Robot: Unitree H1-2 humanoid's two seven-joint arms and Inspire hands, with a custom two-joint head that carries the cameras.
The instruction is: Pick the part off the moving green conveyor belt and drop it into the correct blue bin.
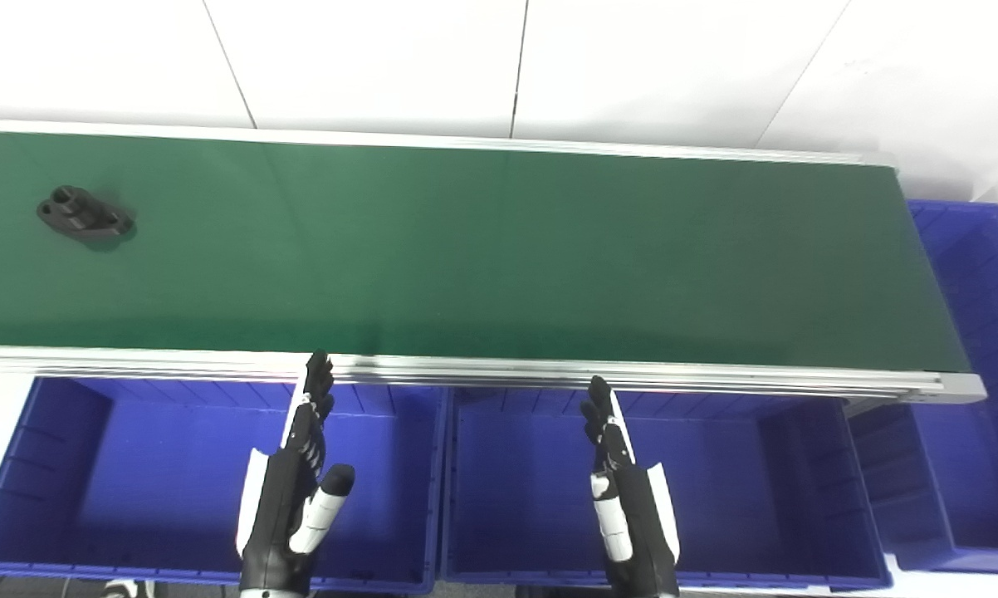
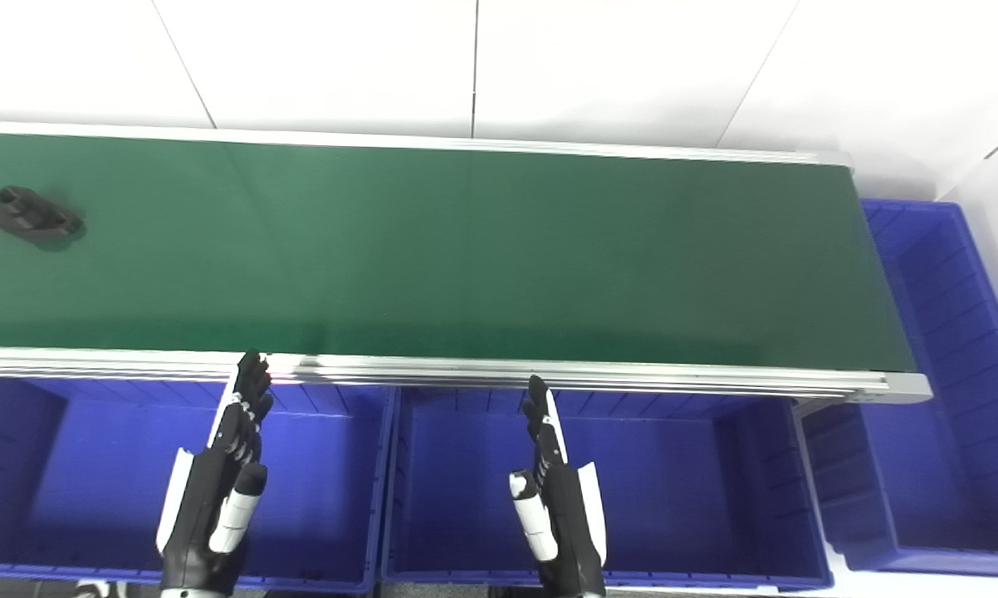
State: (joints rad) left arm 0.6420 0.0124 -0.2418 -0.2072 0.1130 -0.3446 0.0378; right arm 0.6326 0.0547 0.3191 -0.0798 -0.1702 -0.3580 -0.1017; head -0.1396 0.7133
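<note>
At the belt's far left end, black part [image 1: 84, 214] lies untouched on the green belt [image 1: 499, 257]. Left hand [image 1: 295, 490] and right hand [image 1: 623, 490] hang wide, holding nothing, over blue bins [image 1: 92, 465]. Pick and drop both pending.

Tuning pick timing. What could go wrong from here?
1. The part lies at the belt's far left, toward its far edge, while both open robot hands, left and right, hover over the bins: a long reach, so a late grab may miss.
2. The part looks flat and irregular; fingers might slip.
3. Nothing shows which bin is correct.
</note>
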